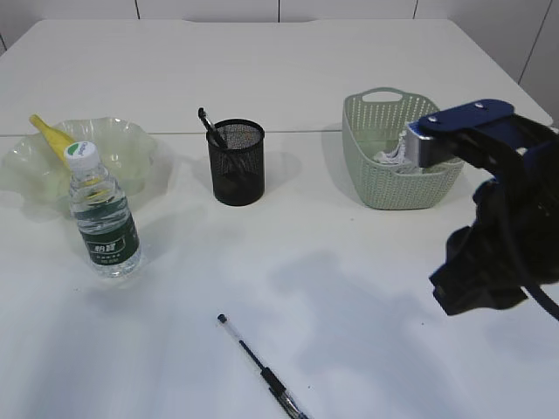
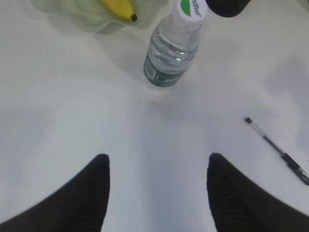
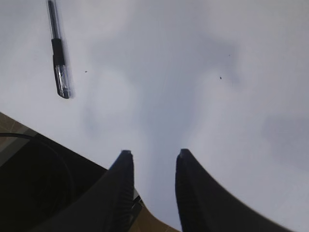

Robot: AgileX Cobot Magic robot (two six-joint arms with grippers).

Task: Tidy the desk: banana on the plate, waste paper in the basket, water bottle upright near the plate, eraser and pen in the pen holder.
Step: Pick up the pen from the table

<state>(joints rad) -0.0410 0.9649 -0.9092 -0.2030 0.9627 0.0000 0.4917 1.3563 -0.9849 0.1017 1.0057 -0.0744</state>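
My left end effector point(image 2: 157, 193) hangs above the white surface point(image 1: 349, 288) with its jaws spread wide and nothing between them; the water bottle point(image 2: 173, 50) stands upright just beyond them, at the near right edge of the pale green plate point(image 1: 131, 144). The banana point(image 1: 52, 137) lies on that plate, its tip showing in my left wrist view. My right end effector point(image 3: 153, 188) holds its jaws narrow, a slim gap between them, gripping nothing, over bare surface on the right side. The pen point(image 1: 262, 369) lies flat on the near part of the surface, slanting from near-right to far-left, well apart from both end effectors. The black mesh pen holder point(image 1: 236, 161) stands upright in the middle, right of the plate, with a dark stick-like thing point(image 1: 210, 127) leaning out of its far left rim. To its right sits the green basket point(image 1: 384, 188), with crumpled white paper point(image 1: 390, 157) inside, partly hidden behind my right arm point(image 1: 498, 209).
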